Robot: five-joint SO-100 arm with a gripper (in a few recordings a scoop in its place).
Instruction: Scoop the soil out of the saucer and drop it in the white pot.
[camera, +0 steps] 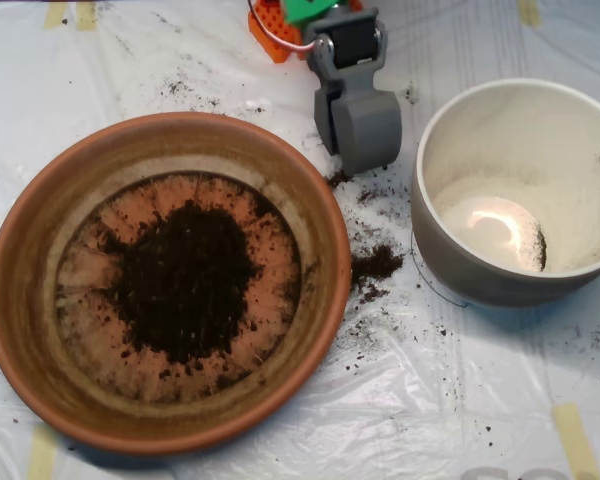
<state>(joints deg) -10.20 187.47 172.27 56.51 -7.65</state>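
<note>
Overhead view, spilled soil (375, 264) between saucer (40, 220) and white pot (460, 270)

I see the gripper (352, 125) moving at the top, over the gap between the saucer (25, 250) and the white pot (450, 255). That gap is narrow, a strip of plastic-covered counter (460, 400) littered with spilled soil (376, 263). The saucer's raised rim walls off the left, the white pot's taller wall the right. Both vessels lie open from above. The counter along the bottom right is free.
</note>
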